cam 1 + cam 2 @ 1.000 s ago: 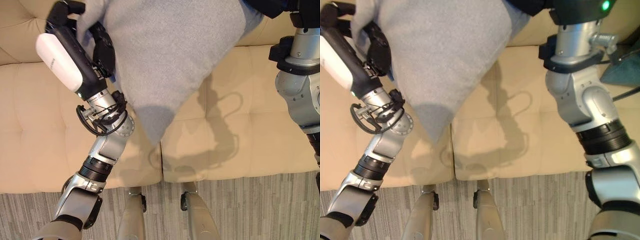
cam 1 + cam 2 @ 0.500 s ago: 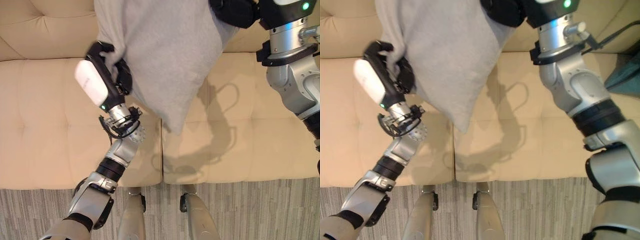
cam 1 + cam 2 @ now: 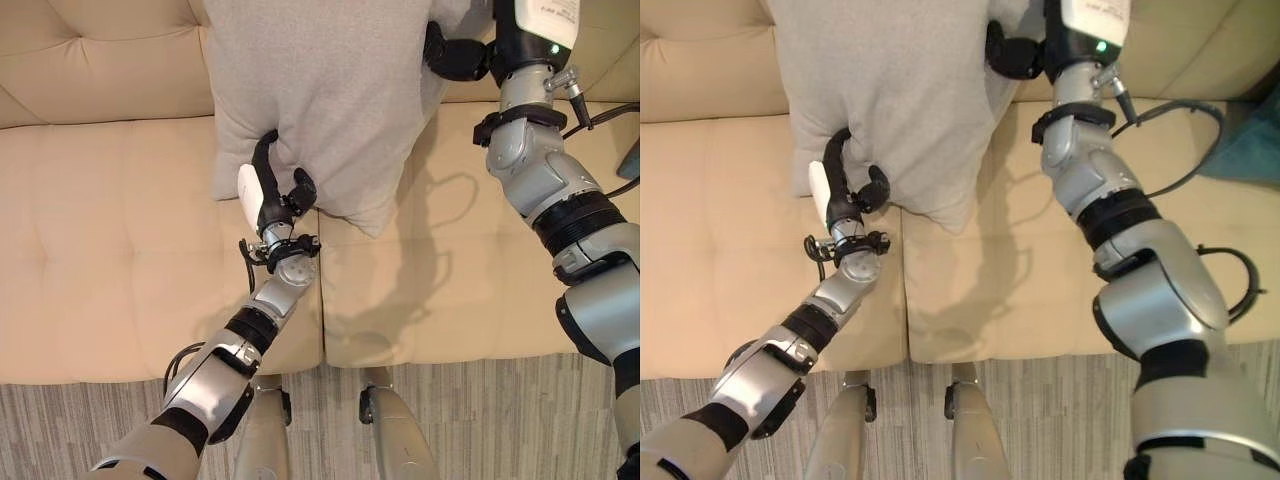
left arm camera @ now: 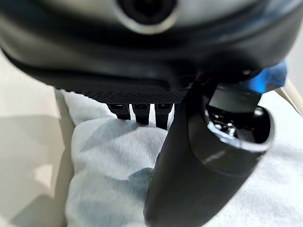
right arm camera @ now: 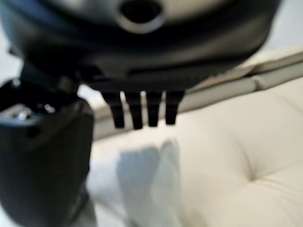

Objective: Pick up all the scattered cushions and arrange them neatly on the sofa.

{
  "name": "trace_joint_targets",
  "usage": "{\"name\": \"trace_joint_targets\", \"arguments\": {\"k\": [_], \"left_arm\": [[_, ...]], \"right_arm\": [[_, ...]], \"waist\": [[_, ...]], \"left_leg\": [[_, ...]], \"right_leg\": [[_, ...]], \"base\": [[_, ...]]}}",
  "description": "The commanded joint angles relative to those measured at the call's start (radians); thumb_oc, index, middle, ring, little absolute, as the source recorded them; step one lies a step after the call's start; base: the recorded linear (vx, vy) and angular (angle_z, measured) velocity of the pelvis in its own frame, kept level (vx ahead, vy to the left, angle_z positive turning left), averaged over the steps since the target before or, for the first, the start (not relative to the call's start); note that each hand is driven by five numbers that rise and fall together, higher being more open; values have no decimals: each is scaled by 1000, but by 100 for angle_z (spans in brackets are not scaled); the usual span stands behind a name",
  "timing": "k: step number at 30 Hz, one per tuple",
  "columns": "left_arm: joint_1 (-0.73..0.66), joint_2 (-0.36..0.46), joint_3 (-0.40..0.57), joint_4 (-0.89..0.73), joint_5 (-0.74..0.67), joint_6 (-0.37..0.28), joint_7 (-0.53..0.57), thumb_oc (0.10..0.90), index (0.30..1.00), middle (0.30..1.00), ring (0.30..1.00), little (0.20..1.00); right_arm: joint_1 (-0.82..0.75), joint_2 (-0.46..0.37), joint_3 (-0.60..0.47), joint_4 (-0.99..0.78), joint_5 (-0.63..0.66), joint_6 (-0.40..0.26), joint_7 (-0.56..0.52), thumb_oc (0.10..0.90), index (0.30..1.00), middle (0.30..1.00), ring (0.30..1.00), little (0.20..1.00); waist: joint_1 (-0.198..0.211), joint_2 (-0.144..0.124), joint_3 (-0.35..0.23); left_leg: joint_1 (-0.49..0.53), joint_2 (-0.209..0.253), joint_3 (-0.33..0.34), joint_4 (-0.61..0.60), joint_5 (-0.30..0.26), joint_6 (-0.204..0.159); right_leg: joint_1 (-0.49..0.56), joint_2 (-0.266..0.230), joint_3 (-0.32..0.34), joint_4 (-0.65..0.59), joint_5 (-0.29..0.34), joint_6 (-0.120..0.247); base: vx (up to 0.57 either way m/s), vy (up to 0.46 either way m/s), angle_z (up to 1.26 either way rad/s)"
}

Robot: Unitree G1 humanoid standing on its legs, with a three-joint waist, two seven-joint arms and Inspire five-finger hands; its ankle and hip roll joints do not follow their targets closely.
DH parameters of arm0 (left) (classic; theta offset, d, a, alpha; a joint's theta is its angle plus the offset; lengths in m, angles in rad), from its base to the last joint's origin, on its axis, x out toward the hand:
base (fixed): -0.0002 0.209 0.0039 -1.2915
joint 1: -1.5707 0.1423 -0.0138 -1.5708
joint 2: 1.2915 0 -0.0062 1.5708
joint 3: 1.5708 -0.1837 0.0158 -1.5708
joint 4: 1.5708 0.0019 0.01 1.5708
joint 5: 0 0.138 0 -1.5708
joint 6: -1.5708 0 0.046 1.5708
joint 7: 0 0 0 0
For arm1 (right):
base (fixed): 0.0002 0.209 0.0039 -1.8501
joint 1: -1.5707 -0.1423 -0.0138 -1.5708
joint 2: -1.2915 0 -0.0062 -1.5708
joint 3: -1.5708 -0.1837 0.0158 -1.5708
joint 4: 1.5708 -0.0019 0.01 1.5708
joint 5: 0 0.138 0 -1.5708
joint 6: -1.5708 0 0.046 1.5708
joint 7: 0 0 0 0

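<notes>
You have one grey cushion (image 3: 320, 90) in view, standing upright against the backrest of the beige sofa (image 3: 110, 220), its lower edge resting on the seat over the seam between the two seat pads. The left robot hand (image 3: 272, 188) sits at the cushion's lower left corner, fingers and thumb opening and only resting against the fabric; your left wrist view confirms the thumb pressed onto grey cloth. The right robot hand (image 3: 455, 58) is at the cushion's upper right edge, dark fingers open and clear of the fabric there. Count: one cushion, one robot hand on it, one sofa. A teal object (image 3: 1255, 130) shows at the sofa's right end.
</notes>
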Motion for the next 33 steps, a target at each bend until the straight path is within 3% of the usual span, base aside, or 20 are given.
{"name": "trace_joint_targets", "arguments": {"k": [1, 4, 5, 10, 21, 27, 28, 33], "left_arm": [[-14, -70, -67, -23, 45, -39, -101, 800, 900, 900, 900, 900], [9, -59, -51, -44, 63, -32, -107, 800, 900, 900, 900, 900], [33, -54, -36, -56, 70, -19, -105, 800, 900, 900, 900, 900], [79, -47, -29, -69, 86, 5, -108, 800, 900, 900, 900, 900], [169, -10, -8, -193, 96, 22, -99, 800, 900, 900, 900, 900], [210, 24, 9, -247, 84, 23, -125, 800, 900, 900, 900, 900], [235, 34, 17, -253, 71, 23, -146, 800, 900, 900, 900, 900], [246, 43, 17, -251, 57, 20, -159, 800, 900, 900, 900, 900]], "right_arm": [[26, 40, -216, -219, -46, -92, -254, 800, 900, 900, 900, 900], [114, 55, -311, -318, -68, -118, -284, 800, 900, 900, 900, 900], [211, 99, -392, -421, -78, -145, -301, 800, 900, 900, 900, 900], [432, 199, -482, -564, -92, -175, -293, 800, 900, 900, 900, 900], [702, 345, -459, -509, 105, -206, -207, 800, 900, 900, 900, 900], [698, 376, -428, -435, 301, -274, -113, 800, 900, 900, 900, 900], [686, 379, -387, -379, 432, -282, -27, 800, 900, 900, 900, 900], [637, 378, -358, -286, 527, -286, 18, 800, 900, 900, 900, 900]], "waist": [[-3, -17, -90], [-7, -16, -94], [-13, -18, -97], [-25, -27, -105], [-31, -38, -108], [-19, -41, -99], [-7, -43, -92], [3, -49, -89]], "left_leg": [[-10, -7, 6, 1, -54, -34], [-12, -10, 3, 1, -52, -30], [-7, -11, 1, 1, -56, -28], [4, -11, 1, 1, -64, -21], [28, -7, 1, 1, -66, -12], [36, -7, 1, 1, -65, -11], [39, -6, 2, 1, -62, -13], [41, -6, 2, 1, -60, -15]], "right_leg": [[65, 1, 4, 10, -140, 30], [66, 0, 2, 9, -139, 28], [69, 0, 1, 10, -141, 26], [80, -1, 0, 14, -145, 23], [104, 0, -6, 23, -150, 20], [109, -4, -10, 27, -150, 17], [112, -3, -11, 30, -150, 14], [112, -2, -13, 32, -149, 11]], "base": [[0, 0, 0], [24, -2, 2], [21, -2, 4], [6, 1, 3], [0, 0, 0], [-7, -2, 0], [-35, -9, 2], [-3, -1, 1]]}}
